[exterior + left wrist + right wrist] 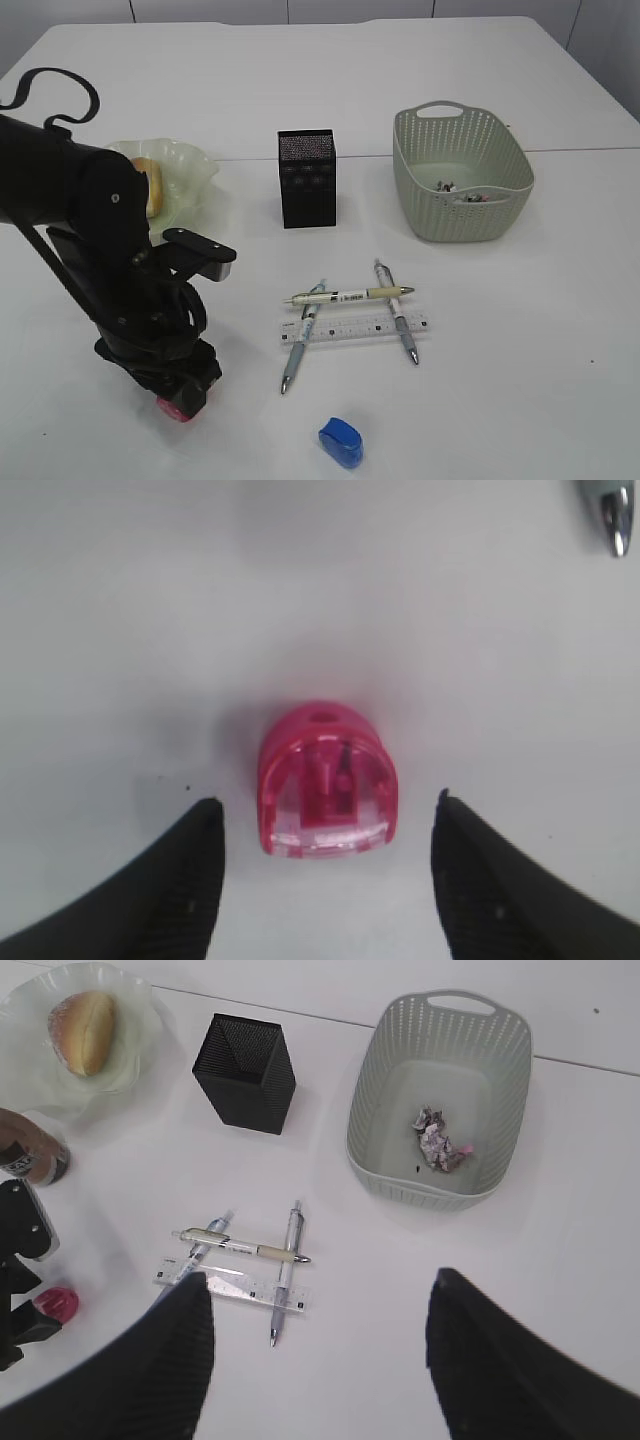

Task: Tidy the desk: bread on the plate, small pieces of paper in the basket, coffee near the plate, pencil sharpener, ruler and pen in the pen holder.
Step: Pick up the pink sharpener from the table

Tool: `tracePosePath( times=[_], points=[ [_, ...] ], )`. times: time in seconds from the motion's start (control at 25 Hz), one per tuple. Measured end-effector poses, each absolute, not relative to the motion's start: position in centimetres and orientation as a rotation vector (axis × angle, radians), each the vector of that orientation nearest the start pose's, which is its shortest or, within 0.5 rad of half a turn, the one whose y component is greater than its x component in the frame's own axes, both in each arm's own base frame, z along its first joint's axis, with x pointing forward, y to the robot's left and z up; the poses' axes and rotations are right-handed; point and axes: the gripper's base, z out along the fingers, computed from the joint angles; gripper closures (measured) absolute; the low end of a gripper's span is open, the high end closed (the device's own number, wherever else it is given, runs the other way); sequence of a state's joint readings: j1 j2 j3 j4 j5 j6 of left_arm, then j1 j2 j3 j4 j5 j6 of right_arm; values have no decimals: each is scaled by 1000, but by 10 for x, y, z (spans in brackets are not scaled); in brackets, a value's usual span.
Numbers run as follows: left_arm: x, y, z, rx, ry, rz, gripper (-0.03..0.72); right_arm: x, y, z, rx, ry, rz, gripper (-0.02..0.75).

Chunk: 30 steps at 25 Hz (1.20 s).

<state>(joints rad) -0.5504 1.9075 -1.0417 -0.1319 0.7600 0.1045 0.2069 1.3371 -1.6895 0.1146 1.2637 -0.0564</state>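
Exterior view: bread point(147, 186) is seen on the plate point(190, 165) and paper in the basket point(462, 175); pens point(349, 295) and ruler point(352, 328) remain mid-desk, a blue sharpener point(341, 442) near the front edge.

Left wrist view: the left claw point(325, 855) is held open astride the pink sharpener point(326, 780), gripping nothing.

Right wrist view: the right claw point(318, 1355) is spread empty; the pen holder point(245, 1072) cannot be seen into.

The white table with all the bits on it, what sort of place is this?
Probably a lab bench staged as an office desk: a plain white table holding a mesh pen holder, pens with a ruler, and a bread plate.
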Motion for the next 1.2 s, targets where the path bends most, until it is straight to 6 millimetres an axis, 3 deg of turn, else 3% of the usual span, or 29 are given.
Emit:
tracePosePath(
  times=[0.72,0.84,0.96,1.2],
  points=[
    [278,-179,106,809,3047,-134,218,244,61,467,-324,2376,218,248],
    [279,-180,106,804,3039,-136,260,244,61,467,-324,2376,218,248],
    [280,-181,106,802,3034,-136,353,244,61,467,-324,2376,218,248],
    [278,-180,106,806,3059,-133,389,244,61,467,-324,2376,218,248]
  ],
)
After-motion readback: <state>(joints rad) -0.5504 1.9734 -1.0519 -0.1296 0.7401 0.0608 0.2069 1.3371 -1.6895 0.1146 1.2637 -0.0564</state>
